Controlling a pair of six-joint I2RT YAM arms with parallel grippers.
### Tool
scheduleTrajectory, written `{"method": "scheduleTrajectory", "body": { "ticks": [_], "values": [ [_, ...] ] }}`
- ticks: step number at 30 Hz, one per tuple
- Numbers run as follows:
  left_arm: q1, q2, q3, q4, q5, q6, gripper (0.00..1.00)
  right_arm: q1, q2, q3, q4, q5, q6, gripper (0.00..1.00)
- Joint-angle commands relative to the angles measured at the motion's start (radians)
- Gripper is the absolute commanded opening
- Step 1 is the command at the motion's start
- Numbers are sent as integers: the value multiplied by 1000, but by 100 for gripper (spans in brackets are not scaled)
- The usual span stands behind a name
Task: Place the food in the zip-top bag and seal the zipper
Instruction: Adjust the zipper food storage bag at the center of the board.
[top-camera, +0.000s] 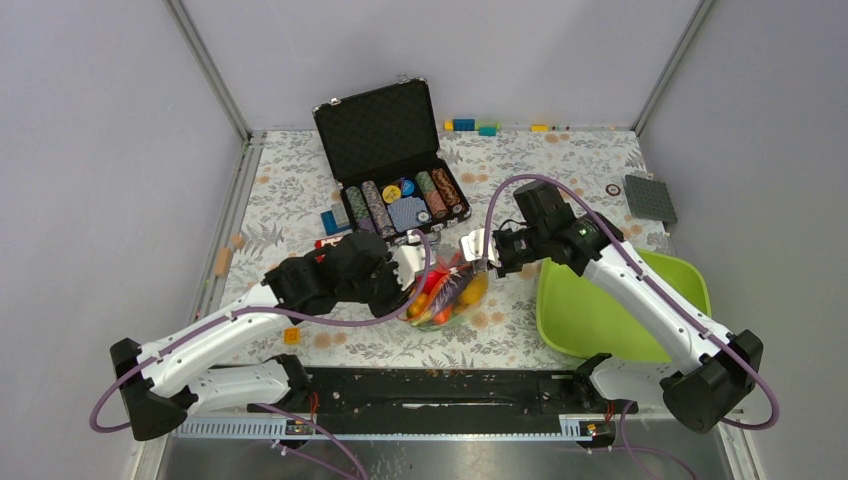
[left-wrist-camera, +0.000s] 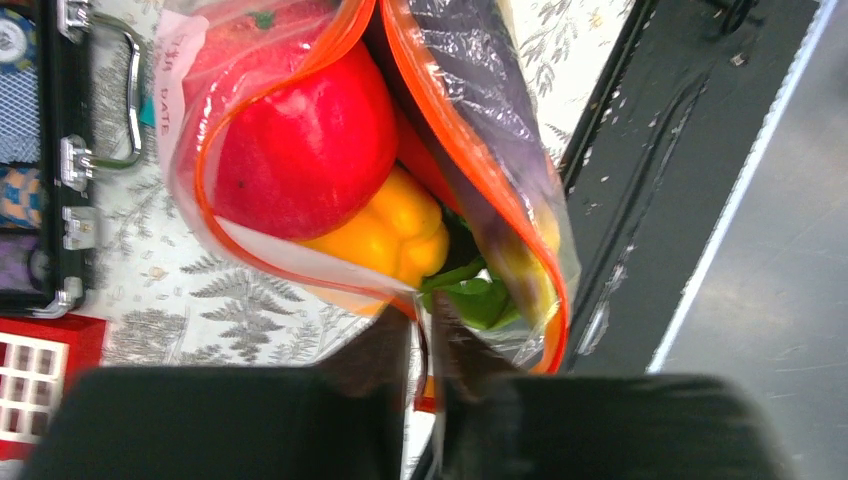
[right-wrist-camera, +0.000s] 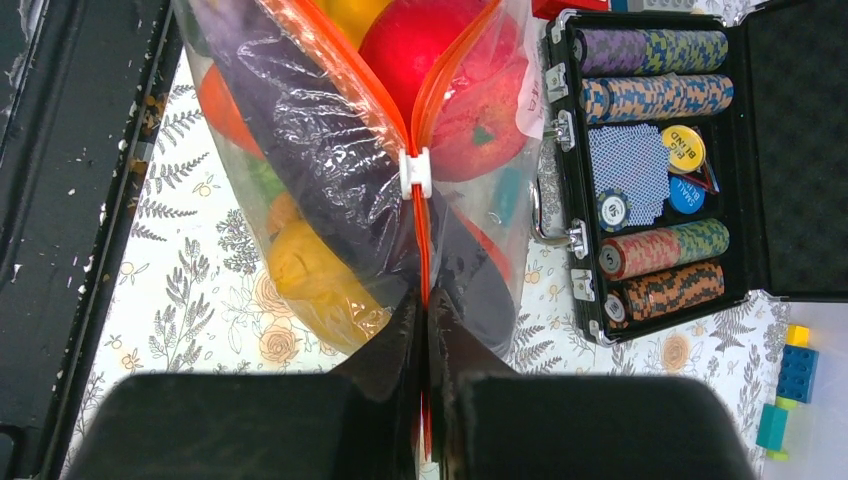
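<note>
The clear zip-top bag hangs between my two grippers above the table's middle, full of food. In the left wrist view its mouth gapes, showing the red apple, yellow pepper, green lettuce and purple eggplant. My left gripper is shut on the orange-red zipper strip at one end of the mouth. My right gripper is shut on the zipper at the other end. The strip is closed from there up to a white slider and open beyond it.
An open black case of poker chips stands just behind the bag. A lime-green tray lies at the right under the right arm. Small bricks sit at the back edge, a grey baseplate at the far right, an orange brick at the near left.
</note>
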Motion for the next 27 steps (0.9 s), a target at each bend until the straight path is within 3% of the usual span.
{"method": "scheduleTrajectory", "body": {
  "ticks": [1, 2, 7, 14, 18, 21, 27],
  "values": [
    [2, -26, 53, 47, -10, -41, 90, 1, -31, 16, -4, -47, 17, 0],
    [1, -38, 52, 49, -5, -48, 98, 0, -52, 9, 7, -55, 22, 0],
    [2, -122, 21, 116, -44, -79, 99, 1, -114, 12, 35, -103, 115, 0],
    [2, -200, 6, 345, -139, -56, 99, -1, -103, -28, 240, -120, 523, 0],
    [1, -127, 25, 430, -56, -4, 99, 1, -84, -39, 350, -133, 859, 0],
    [1, -25, 70, 426, 2, 32, 97, 0, -86, -74, 406, -147, 1004, 0],
    [2, 122, 139, 383, 104, 66, 81, 1, -138, -156, 481, -134, 1062, 0]
  ]
}}
